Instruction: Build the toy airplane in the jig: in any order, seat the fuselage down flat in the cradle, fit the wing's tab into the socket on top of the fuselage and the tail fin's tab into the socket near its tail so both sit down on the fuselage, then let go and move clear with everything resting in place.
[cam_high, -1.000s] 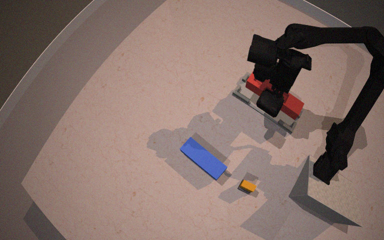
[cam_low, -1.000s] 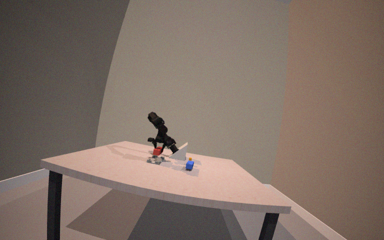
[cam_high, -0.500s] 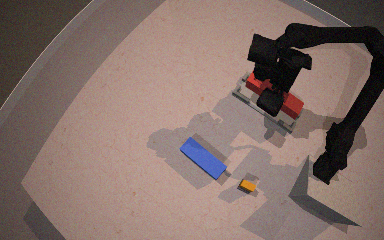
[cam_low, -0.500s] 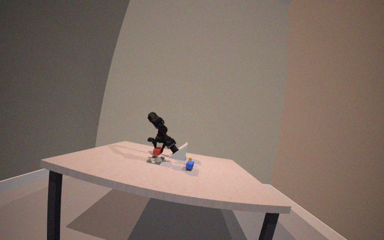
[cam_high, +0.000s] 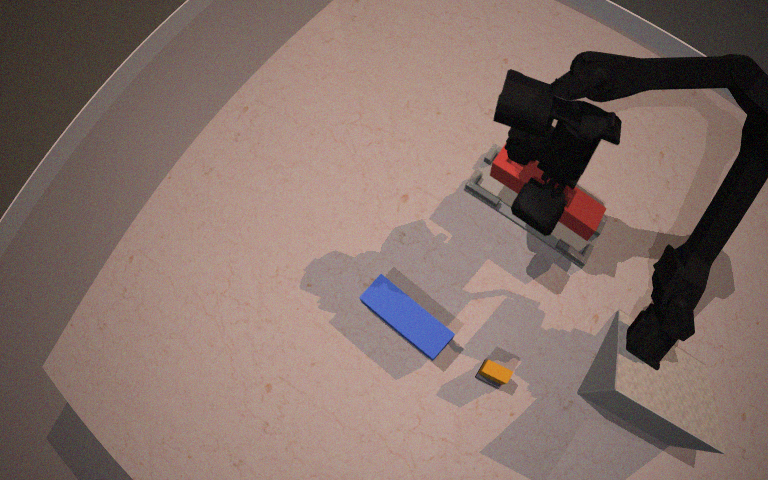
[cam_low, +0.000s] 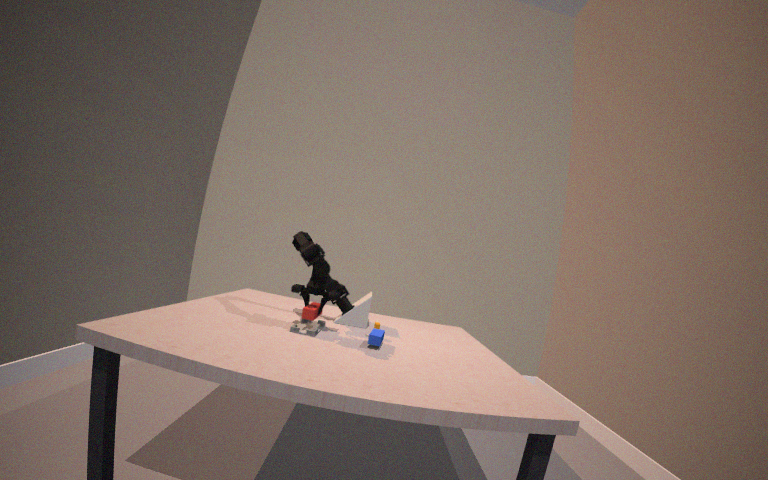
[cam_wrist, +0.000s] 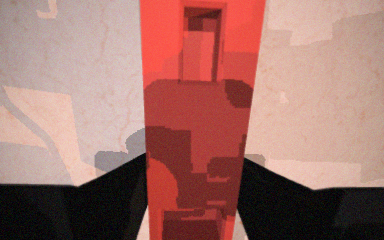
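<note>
Above the jig (cam_high: 482, 195) (cam_low: 306, 328), red fuselage (cam_high: 583, 212) (cam_low: 310, 311) (cam_wrist: 197, 110) gripped, sockets visible only in wrist view, seemingly.

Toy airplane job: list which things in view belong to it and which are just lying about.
Belong:
- red fuselage
- gray jig
- blue wing
- orange tail fin
- gripper

Just there:
- gray-white wedge-shaped object

Red fuselage (cam_high: 583, 212) (cam_low: 310, 311) (cam_wrist: 197, 110); blue wing (cam_high: 406, 316) (cam_low: 376, 337); orange tail fin (cam_high: 496, 371) (cam_low: 377, 325)
</note>
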